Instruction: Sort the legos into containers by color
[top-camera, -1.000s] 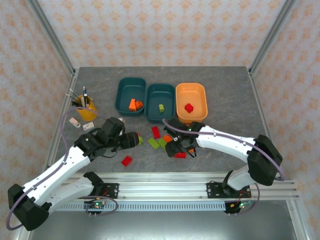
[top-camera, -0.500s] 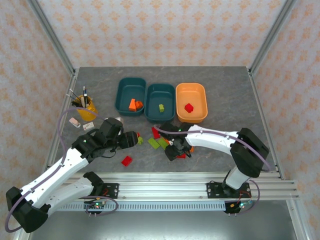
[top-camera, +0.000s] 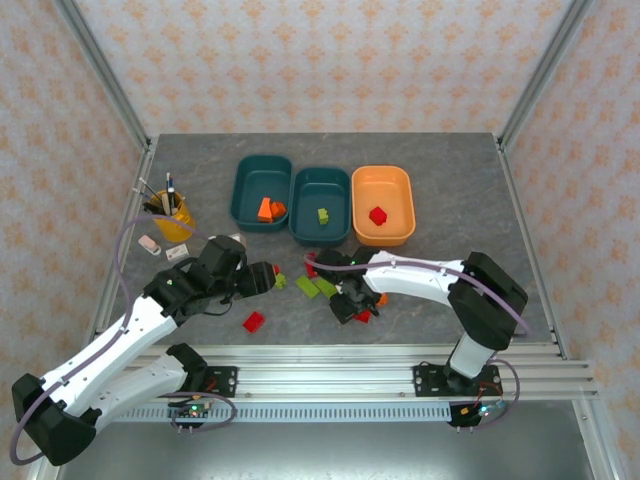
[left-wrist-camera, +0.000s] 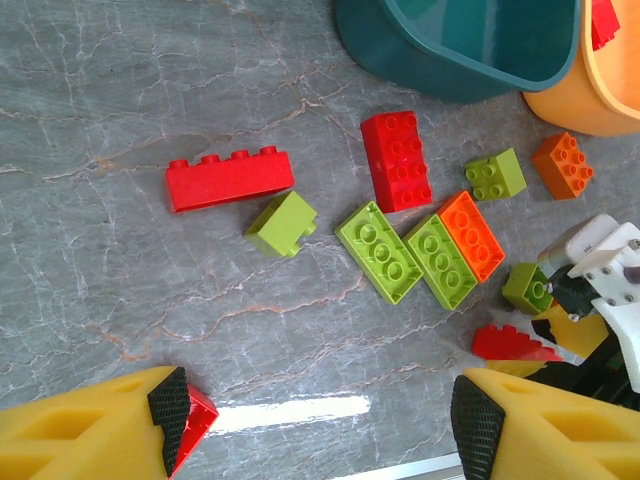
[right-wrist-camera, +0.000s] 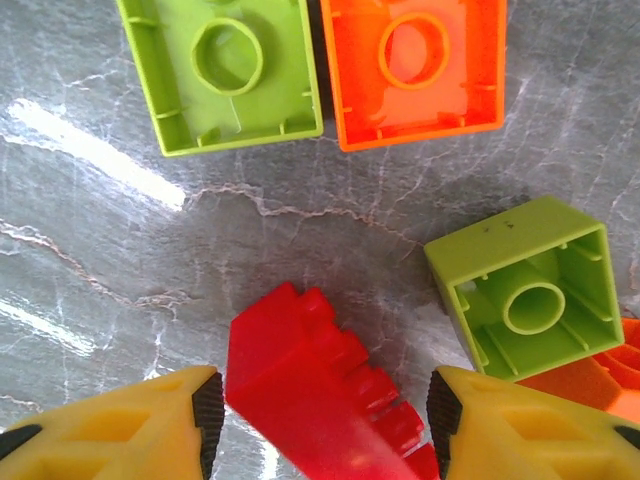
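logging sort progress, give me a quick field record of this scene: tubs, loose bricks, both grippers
left teal tub: orange bricks inside
middle teal tub: a lime brick inside
orange tub: a red brick inside
loose bricks: red, orange and lime, on the table between the arms
left gripper: open, holding nothing
right gripper: fingers on either side of a red toothed brick; clamped or not, cannot tell
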